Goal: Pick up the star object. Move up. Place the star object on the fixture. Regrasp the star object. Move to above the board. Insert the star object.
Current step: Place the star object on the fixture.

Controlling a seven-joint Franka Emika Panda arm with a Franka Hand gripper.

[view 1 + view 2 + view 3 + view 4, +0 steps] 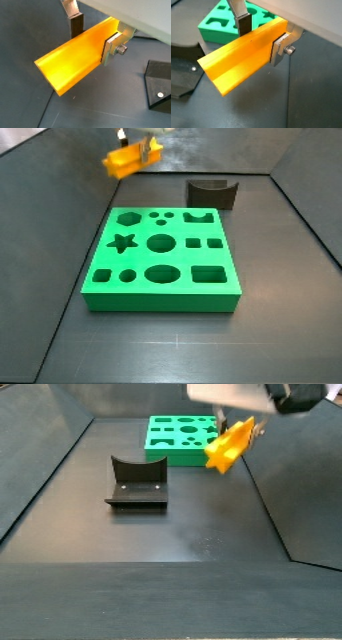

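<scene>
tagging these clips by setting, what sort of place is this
Most likely a robot lab test cell: a dark walled enclosure, a green board of shaped holes, a dark fixture, and the gripper holding a yellow-orange star object off the floor.

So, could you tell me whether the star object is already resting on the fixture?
No, the gripper holds the star object in the air, away from the fixture.
</scene>
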